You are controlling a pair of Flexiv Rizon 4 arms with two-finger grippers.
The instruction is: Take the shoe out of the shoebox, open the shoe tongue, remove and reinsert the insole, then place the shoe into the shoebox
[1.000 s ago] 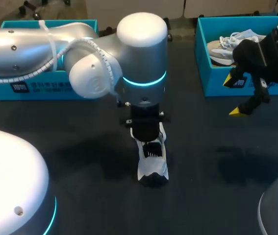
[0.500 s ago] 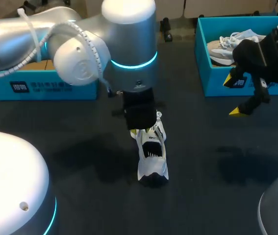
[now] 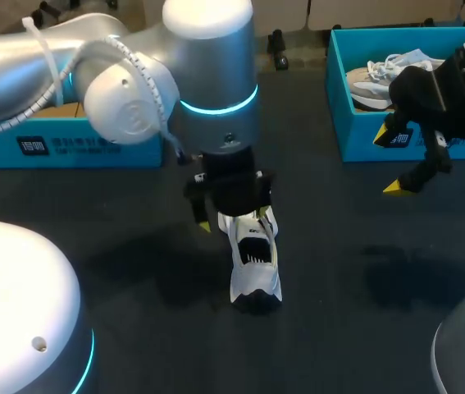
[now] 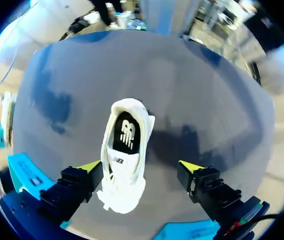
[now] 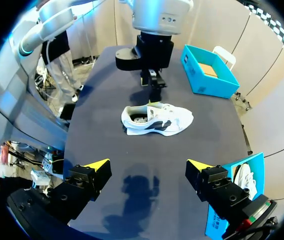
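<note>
So the white shoe (image 3: 255,264) is out on the dark surface (image 3: 339,279), lying upright on its sole, well apart from both boxes. From the left wrist you look straight down into it, and the dark insole (image 4: 126,134) sits inside the opening, with the laces closer to the camera than the opening is. The left fingers (image 4: 88,167) hang right over the laced front end of the shoe. They're spread wide with nothing in them. One yellow tip is just beside the shoe's side and the other stands well off on the opposite side. I can't tell if that near tip actually touches. The right fingers (image 5: 97,165) are off to the shoe's right-arm side, well apart from it. They're wide open too and holding nothing, pointing at bare surface with the shoe lying side-on ahead of them. Beyond the shoe on the left-arm side is a blue box (image 3: 76,149) with a brown bottom showing. Beyond it on the right-arm side there's another blue box (image 3: 363,141) with a pale second shoe (image 3: 376,78) sitting in it.
</note>
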